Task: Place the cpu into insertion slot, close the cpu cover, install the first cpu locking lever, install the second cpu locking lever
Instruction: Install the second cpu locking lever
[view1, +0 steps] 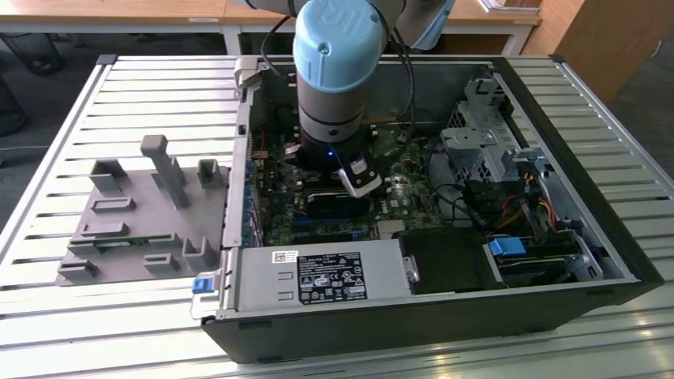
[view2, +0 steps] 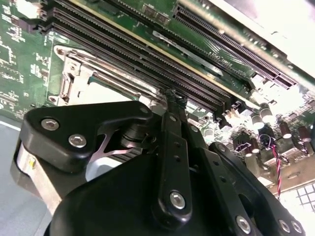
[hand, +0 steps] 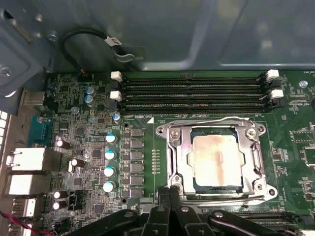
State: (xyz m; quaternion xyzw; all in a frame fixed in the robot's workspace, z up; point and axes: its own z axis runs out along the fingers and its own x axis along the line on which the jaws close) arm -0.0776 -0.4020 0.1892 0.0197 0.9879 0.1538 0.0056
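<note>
Beneath the clenched claw [hand: 170,194], the cpu [hand: 217,162] sits under the cpu cover [hand: 177,160].

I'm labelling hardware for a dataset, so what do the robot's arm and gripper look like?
The arm is a thick cylinder with a light blue cap over a light grey body, and black cables run beside it. The gripper is matte black, built of flat linkage bars and rounded plates joined by silver screws, with narrow black fingers.
</note>
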